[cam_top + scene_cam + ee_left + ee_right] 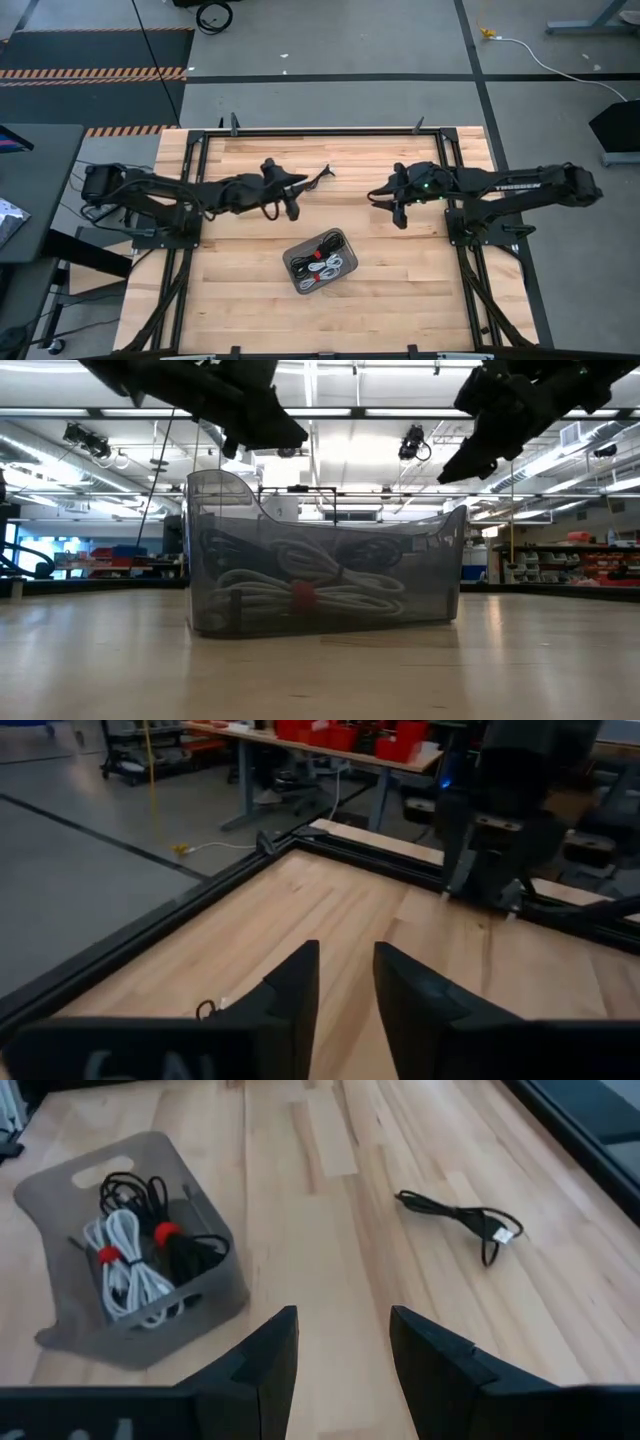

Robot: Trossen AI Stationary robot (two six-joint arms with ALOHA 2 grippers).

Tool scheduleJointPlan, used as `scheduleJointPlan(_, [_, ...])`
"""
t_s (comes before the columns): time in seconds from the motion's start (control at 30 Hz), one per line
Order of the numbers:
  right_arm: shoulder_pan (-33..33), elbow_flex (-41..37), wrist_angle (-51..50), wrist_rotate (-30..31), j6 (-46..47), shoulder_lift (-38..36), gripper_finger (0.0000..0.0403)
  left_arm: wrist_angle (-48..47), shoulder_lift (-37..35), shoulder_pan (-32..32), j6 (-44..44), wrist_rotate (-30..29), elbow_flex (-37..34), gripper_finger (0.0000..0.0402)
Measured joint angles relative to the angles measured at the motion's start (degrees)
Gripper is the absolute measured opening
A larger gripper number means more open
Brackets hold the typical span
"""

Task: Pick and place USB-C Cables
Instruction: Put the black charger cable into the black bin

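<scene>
Overhead, the grey tray (298, 281) sits near the middle of the wooden table (240, 300), holding coiled USB-C cables (140, 1255), black and white, two tied with red bands. One loose black cable (460, 1220) lies on the bare wood well beyond the tray, toward the table's far edge. Above and either side of the tray, the left gripper (292, 209) hovers with fingers narrowly parted and empty; the right gripper (401, 214) hovers with fingers apart, holding nothing.

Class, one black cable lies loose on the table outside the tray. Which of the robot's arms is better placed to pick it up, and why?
Probably the left. In the high view the loose black cable lies just beyond the left gripper, while the right gripper hangs clearly farther off. Both grippers are open and empty. The tray sits about midway between them.
</scene>
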Motion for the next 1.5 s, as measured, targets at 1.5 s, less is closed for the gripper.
scheduleJointPlan(1.5, [3.5,0.3,-1.9,0.1,1.2,-8.3,0.0166,-10.5,18.7,8.4,-1.9,-2.2,6.3,0.0167])
